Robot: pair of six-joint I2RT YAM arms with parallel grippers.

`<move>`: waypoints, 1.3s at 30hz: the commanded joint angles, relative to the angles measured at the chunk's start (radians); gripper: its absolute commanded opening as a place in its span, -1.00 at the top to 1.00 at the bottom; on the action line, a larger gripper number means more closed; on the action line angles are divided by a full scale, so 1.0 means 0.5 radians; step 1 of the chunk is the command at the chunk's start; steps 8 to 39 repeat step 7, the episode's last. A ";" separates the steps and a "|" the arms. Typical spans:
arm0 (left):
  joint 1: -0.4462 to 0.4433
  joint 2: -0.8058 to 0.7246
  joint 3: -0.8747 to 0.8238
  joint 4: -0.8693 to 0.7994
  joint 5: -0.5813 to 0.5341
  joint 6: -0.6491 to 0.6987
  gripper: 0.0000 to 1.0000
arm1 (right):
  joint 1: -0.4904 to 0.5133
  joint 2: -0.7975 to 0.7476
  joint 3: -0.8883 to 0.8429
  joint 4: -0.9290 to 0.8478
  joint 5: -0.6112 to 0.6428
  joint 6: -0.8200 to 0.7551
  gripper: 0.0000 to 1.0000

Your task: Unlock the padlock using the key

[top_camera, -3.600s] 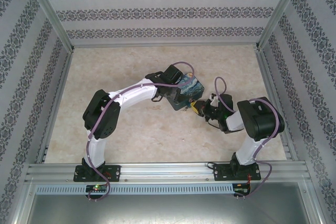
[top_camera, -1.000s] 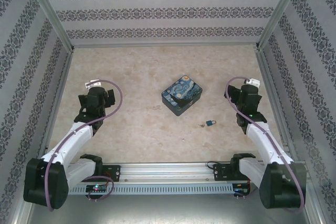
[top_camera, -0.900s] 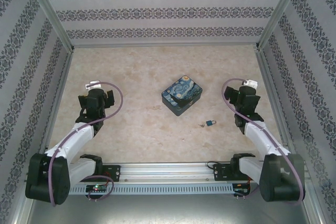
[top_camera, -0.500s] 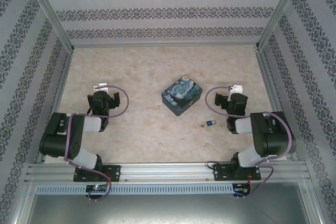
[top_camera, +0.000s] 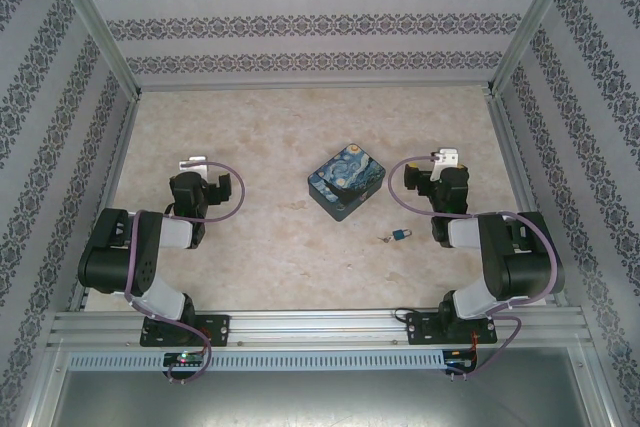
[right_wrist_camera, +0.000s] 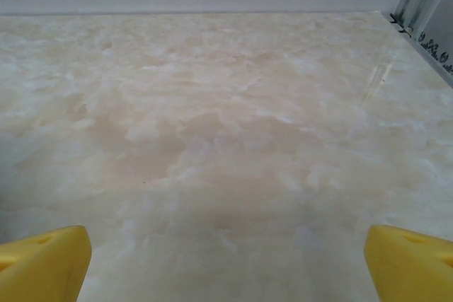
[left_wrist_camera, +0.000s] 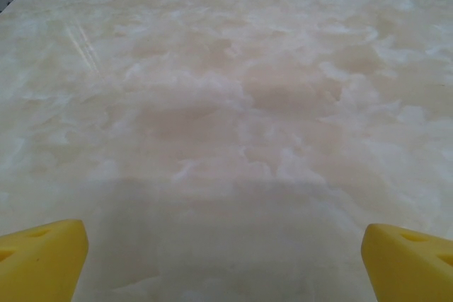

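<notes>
**Desk:** What is lying on the pale marbled bench (top_camera: 255, 132) in the overhead view?

**Photographer:** The tiny blue-bodied padlock with a thin silvery shackle (top_camera: 402, 235) is lying flat on the stone right of centre. It is sitting near the front right corner of the rectangular box printed with a blue and yellow swirling night sky (top_camera: 346, 179), but apart from it. The tiny slim dark metal key (top_camera: 385, 239) is lying just beside the padlock, on its left. At this size I cannot tell whether the two are touching.

**Desk:** And where are the arms sitting?

**Photographer:** Both are folded back, one on each side of the box. The left hand (top_camera: 205, 183) is hanging well apart from the lock, over bare bench. The right hand (top_camera: 437, 183) is hovering near the padlock, a little behind it and to the right.

**Desk:** Is either one gripping anything?

**Photographer:** Neither. In the left wrist view the yellow fingertips (left_wrist_camera: 42, 261) are standing wide at the bottom corners, with bare stone between them. The right wrist's fingertips (right_wrist_camera: 44, 263) are spread just as wide, also holding nothing.
</notes>
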 commanded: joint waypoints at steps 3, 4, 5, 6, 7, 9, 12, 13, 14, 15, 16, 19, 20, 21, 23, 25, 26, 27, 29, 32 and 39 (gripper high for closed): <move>0.026 -0.006 0.031 0.090 0.027 0.016 -0.99 | -0.033 -0.015 0.036 0.014 -0.090 -0.015 -0.96; 0.026 -0.009 0.030 0.087 0.026 0.016 -0.99 | -0.031 -0.017 0.034 0.015 -0.091 -0.018 -0.96; 0.026 -0.008 0.031 0.090 0.028 0.016 -0.99 | -0.031 -0.019 0.030 0.019 -0.090 -0.020 -0.96; 0.027 -0.008 0.030 0.091 0.025 0.019 -0.99 | -0.031 -0.025 0.019 0.038 -0.090 -0.021 -0.96; 0.026 -0.009 0.025 0.101 0.022 0.020 -0.99 | -0.031 -0.032 0.016 0.033 -0.090 -0.021 -0.96; 0.026 -0.009 0.025 0.101 0.022 0.020 -0.99 | -0.031 -0.032 0.016 0.033 -0.090 -0.021 -0.96; 0.026 -0.009 0.025 0.101 0.022 0.020 -0.99 | -0.031 -0.032 0.016 0.033 -0.090 -0.021 -0.96; 0.026 -0.009 0.025 0.101 0.022 0.020 -0.99 | -0.031 -0.032 0.016 0.033 -0.090 -0.021 -0.96; 0.026 -0.009 0.025 0.101 0.022 0.020 -0.99 | -0.031 -0.032 0.016 0.033 -0.090 -0.021 -0.96; 0.026 -0.009 0.025 0.101 0.022 0.020 -0.99 | -0.031 -0.032 0.016 0.033 -0.090 -0.021 -0.96; 0.026 -0.009 0.025 0.101 0.022 0.020 -0.99 | -0.031 -0.032 0.016 0.033 -0.090 -0.021 -0.96; 0.026 -0.009 0.025 0.101 0.022 0.020 -0.99 | -0.031 -0.032 0.016 0.033 -0.090 -0.021 -0.96; 0.026 -0.009 0.025 0.101 0.022 0.020 -0.99 | -0.031 -0.032 0.016 0.033 -0.090 -0.021 -0.96; 0.026 -0.009 0.025 0.101 0.022 0.020 -0.99 | -0.031 -0.032 0.016 0.033 -0.090 -0.021 -0.96; 0.026 -0.009 0.025 0.101 0.022 0.020 -0.99 | -0.031 -0.032 0.016 0.033 -0.090 -0.021 -0.96; 0.026 -0.009 0.025 0.101 0.022 0.020 -0.99 | -0.031 -0.032 0.016 0.033 -0.090 -0.021 -0.96; 0.026 -0.009 0.025 0.101 0.022 0.020 -0.99 | -0.031 -0.032 0.016 0.033 -0.090 -0.021 -0.96; 0.026 -0.009 0.025 0.101 0.022 0.020 -0.99 | -0.031 -0.032 0.016 0.033 -0.090 -0.021 -0.96; 0.026 -0.009 0.025 0.101 0.022 0.020 -0.99 | -0.031 -0.032 0.016 0.033 -0.090 -0.021 -0.96; 0.026 -0.009 0.025 0.101 0.022 0.020 -0.99 | -0.031 -0.032 0.016 0.033 -0.090 -0.021 -0.96; 0.026 -0.009 0.025 0.101 0.022 0.020 -0.99 | -0.031 -0.032 0.016 0.033 -0.090 -0.021 -0.96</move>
